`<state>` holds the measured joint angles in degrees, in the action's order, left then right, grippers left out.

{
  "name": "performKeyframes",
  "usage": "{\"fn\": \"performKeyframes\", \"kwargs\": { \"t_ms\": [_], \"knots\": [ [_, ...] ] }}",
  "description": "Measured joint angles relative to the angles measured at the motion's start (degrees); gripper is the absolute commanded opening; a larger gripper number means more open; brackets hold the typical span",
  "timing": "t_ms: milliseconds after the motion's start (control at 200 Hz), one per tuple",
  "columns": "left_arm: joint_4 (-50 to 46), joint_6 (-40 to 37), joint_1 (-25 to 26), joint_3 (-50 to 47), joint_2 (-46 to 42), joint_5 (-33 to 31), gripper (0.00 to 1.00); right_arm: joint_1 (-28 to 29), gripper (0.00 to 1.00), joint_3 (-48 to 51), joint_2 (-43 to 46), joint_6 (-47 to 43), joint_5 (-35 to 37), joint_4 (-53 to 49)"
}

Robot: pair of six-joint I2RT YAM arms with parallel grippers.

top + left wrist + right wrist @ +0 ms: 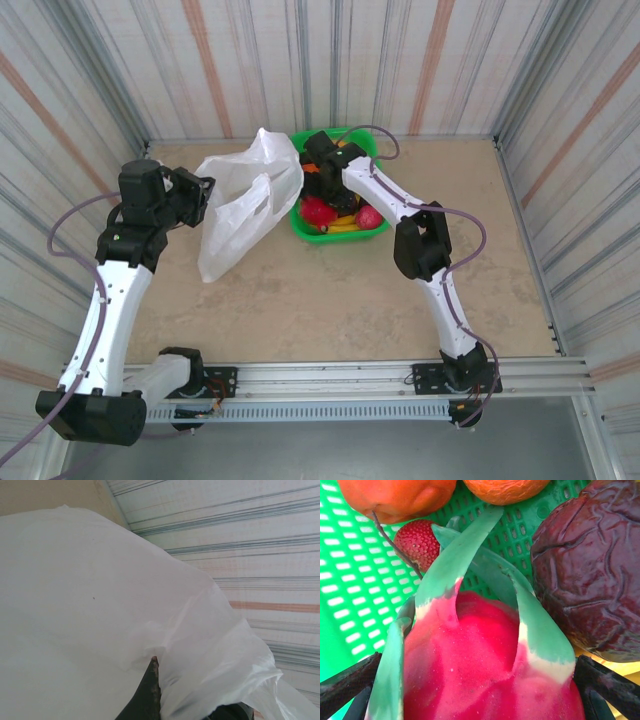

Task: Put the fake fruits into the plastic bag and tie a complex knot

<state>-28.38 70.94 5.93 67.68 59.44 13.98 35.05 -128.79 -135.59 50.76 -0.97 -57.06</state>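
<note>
The white plastic bag (243, 205) hangs spread open above the table left of the green basket (377, 228), its mouth toward the basket. My left gripper (197, 198) holds the bag's left edge; in the left wrist view the plastic bag (100, 605) drapes over one dark finger (149, 690) of that gripper (172, 682). My right gripper (318, 178) reaches down into the basket. Its fingers (347, 685) stand apart on both sides of a pink-red dragon fruit (485, 665). An orange fruit (395, 497), a strawberry (417, 542) and a dark purple fruit (590, 565) lie around it.
Red fruit (318, 210), pink fruit (368, 215) and yellow bananas (345, 226) lie in the basket's near half. Corrugated walls close in the table at the back and both sides. Bare tabletop (320, 300) stretches in front of the bag and basket.
</note>
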Motion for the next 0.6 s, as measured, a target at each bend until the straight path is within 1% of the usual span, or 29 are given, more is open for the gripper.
{"fn": "performKeyframes", "kwargs": {
  "t_ms": [50, 120, 210, 291, 436, 596],
  "knots": [
    [0.0, 0.0, 0.0, 0.0, 0.0, 0.0, 0.00, 0.1, 0.85, 0.0, 0.0, -0.3, 0.1, 0.0],
    [0.0, 0.0, 0.0, 0.0, 0.0, 0.0, 0.00, 0.1, 0.75, 0.0, 0.2, -0.3, 0.0, 0.0],
    [0.0, -0.2, 0.0, -0.1, 0.0, 0.0, 0.00, 0.1, 0.68, 0.7, 0.6, -0.4, -0.2, 0.3],
    [0.0, -0.2, 0.0, -0.4, 0.0, 0.0, 0.00, 0.1, 0.66, 2.1, 1.7, -0.4, -0.6, 0.7],
    [-0.1, -0.2, -0.1, -0.9, 0.0, 0.6, 0.00, 0.0, 0.66, 5.5, 4.3, -0.6, -1.0, 1.4],
    [0.0, -0.4, -0.6, -0.9, 0.0, 1.6, 0.00, -0.6, 0.65, 11.7, 9.4, -1.9, -2.3, 3.9]
  ]
}}
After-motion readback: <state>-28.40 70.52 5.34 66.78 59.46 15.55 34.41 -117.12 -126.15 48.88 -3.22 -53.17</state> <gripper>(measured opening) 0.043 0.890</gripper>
